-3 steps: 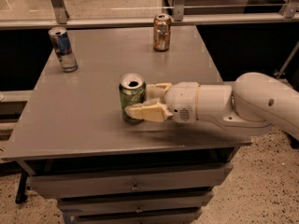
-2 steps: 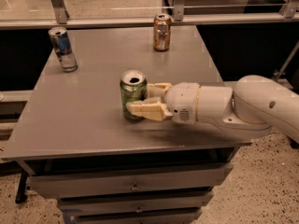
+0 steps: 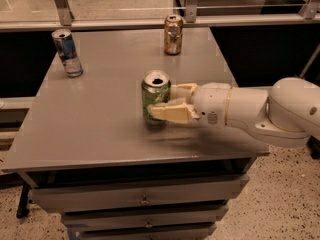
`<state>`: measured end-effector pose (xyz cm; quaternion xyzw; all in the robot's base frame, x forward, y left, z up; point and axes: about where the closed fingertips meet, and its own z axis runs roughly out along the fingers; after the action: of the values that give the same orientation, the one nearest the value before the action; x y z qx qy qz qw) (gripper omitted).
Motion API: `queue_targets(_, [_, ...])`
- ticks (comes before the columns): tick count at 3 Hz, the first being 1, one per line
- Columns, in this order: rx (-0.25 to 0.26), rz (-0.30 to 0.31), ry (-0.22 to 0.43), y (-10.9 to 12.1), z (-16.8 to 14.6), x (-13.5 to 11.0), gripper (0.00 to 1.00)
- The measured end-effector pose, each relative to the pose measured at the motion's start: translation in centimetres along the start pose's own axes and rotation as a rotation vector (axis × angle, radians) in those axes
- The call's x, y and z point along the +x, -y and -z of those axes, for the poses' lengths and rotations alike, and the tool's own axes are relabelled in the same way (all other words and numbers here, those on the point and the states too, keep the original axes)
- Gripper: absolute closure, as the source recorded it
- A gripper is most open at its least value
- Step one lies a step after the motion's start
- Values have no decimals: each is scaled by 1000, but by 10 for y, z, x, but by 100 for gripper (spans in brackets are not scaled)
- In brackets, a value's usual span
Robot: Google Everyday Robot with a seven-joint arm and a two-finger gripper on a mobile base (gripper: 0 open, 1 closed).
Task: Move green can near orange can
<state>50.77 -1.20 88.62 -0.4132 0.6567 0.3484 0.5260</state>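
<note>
The green can (image 3: 155,95), olive with a silver open top, is upright near the middle of the grey table (image 3: 90,129). My gripper (image 3: 162,101) reaches in from the right and is shut on the green can, one finger in front of it and one behind. I cannot tell if the can rests on the table or hangs just above it. The orange can (image 3: 173,34) stands upright at the table's back edge, well beyond the green can and slightly right of it.
A slimmer blue-and-silver can (image 3: 67,52) stands at the back left of the table. A glass-and-metal railing (image 3: 125,21) runs behind the table. Drawers (image 3: 145,200) sit below the tabletop. My white arm (image 3: 260,111) spans the table's right side.
My gripper has carried the green can a little to the right and toward the back of the table. The other two cans have not moved.
</note>
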Motion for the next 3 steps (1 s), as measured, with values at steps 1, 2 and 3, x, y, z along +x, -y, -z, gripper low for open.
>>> queue_targets(1, [0,1,0,0,0,0,100])
queue_targets(2, [28,29,-1,17,4,0,100])
queue_targets(3, [79,67,1,56,15,-3,100])
